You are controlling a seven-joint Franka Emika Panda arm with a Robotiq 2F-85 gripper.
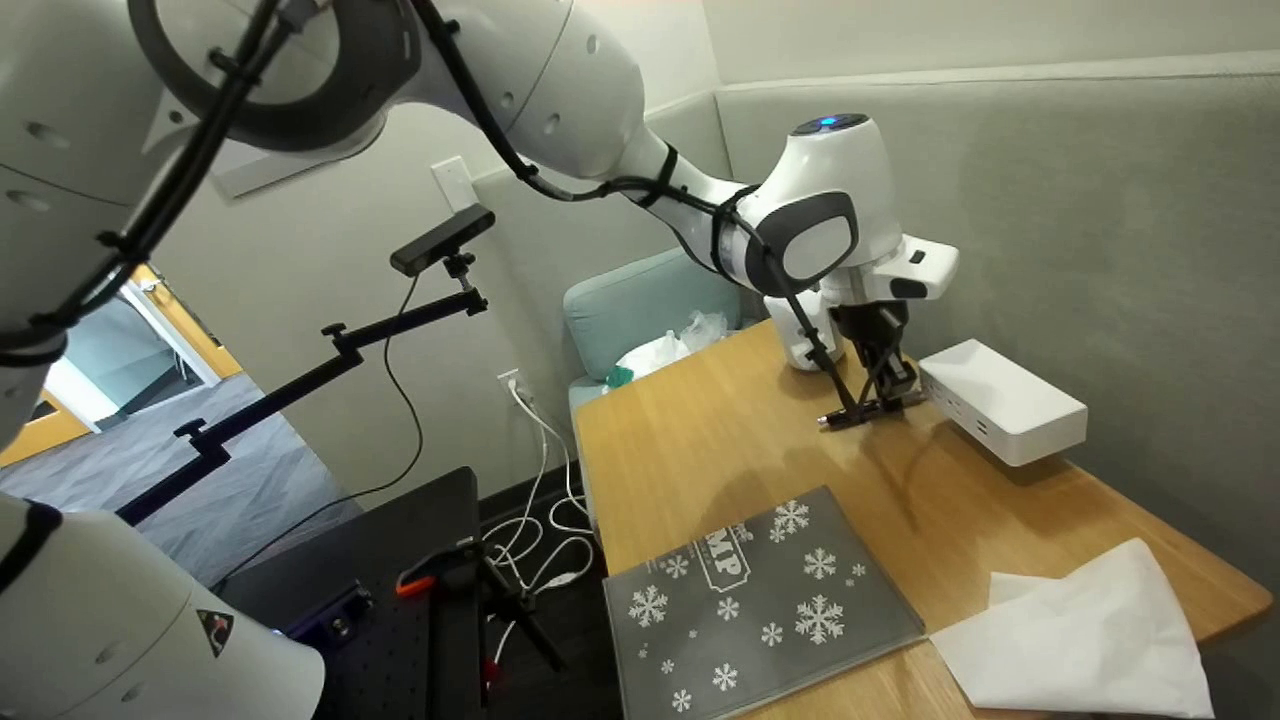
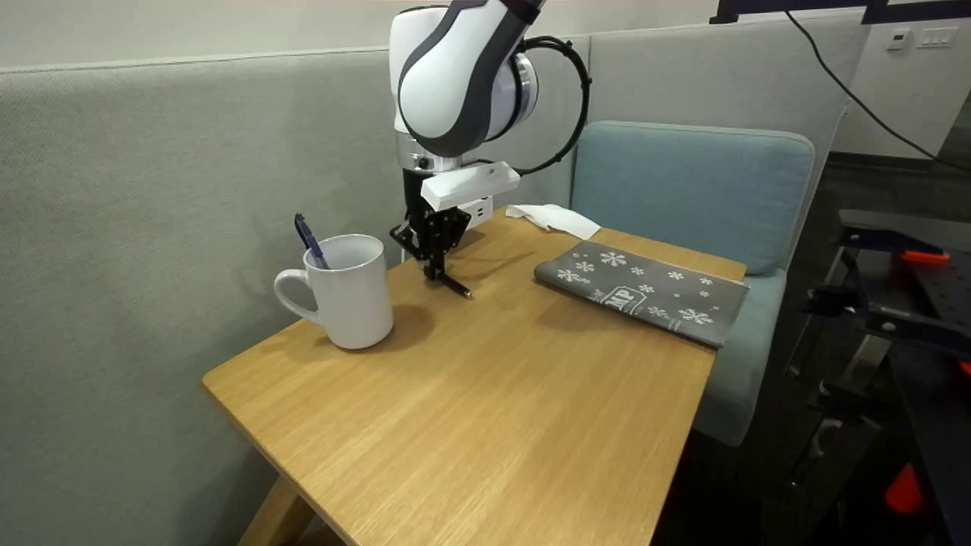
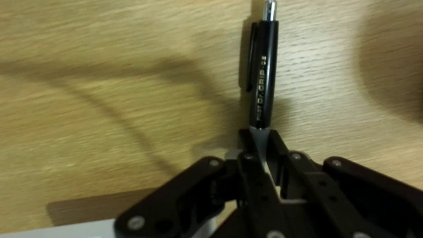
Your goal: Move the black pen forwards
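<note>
While end effector [image 3: 261, 140], fingers [image 3: 277, 142] narrowed, holds slim black click pen [image 3: 264, 72] by grey grip, pen's long axis extends outward, clicker end up wrist view: prob. key to fwd move | pen on/just over light-wood desk [image 2: 485, 409], unclear which | reads "PILOT Dr. GRIP" | dark-grey snowflake sheet [image 2: 645, 292]: "MP", rest illeg.
</note>
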